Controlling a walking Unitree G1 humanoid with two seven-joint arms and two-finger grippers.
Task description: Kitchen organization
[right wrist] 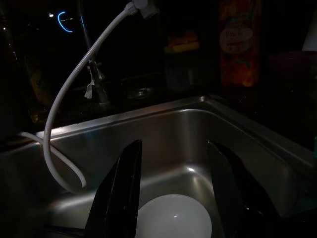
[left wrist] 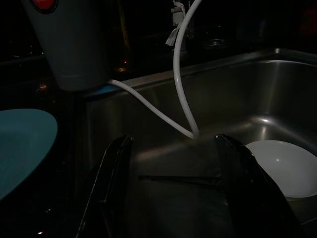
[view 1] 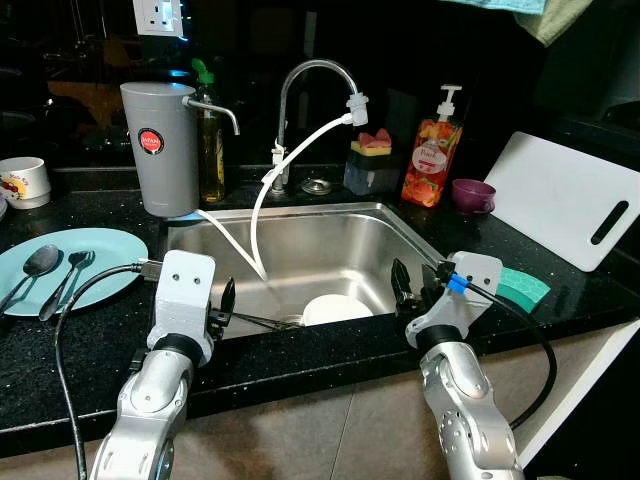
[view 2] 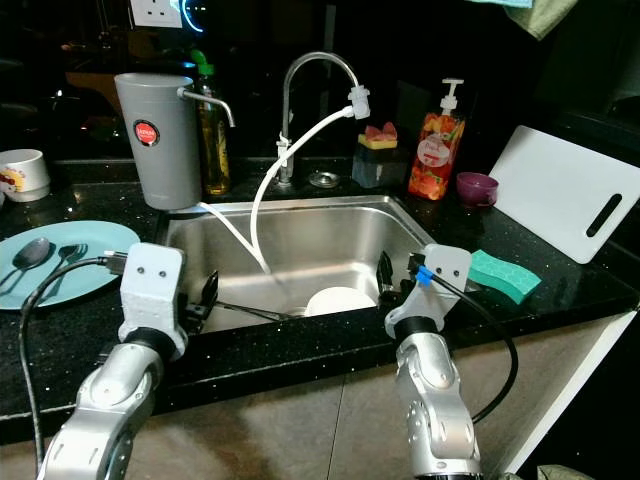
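A white bowl (view 1: 335, 308) lies in the bottom of the stainless sink (view 1: 400, 225), with a thin dark utensil (view 1: 265, 321) beside it. My left gripper (view 1: 222, 310) hovers open over the sink's front left edge, its fingers (left wrist: 111, 183) pointing into the basin toward the utensil. My right gripper (view 1: 415, 285) is open over the front right edge, and between its fingers (right wrist: 121, 193) the white bowl (right wrist: 173, 218) shows just below. On the counter to the left, a teal plate (view 1: 100, 255) carries a spoon and a fork (view 1: 40, 262).
A grey filter canister (view 1: 160, 150), oil bottle (view 1: 211, 150), faucet (view 1: 310, 75) with white hose (view 1: 262, 200), sponge caddy (view 1: 372, 165), orange soap bottle (view 1: 432, 150) and purple cup (view 1: 472, 195) line the back. White cutting board (view 1: 570, 200) and green sponge (view 1: 525, 285) lie right; mug (view 1: 22, 180) far left.
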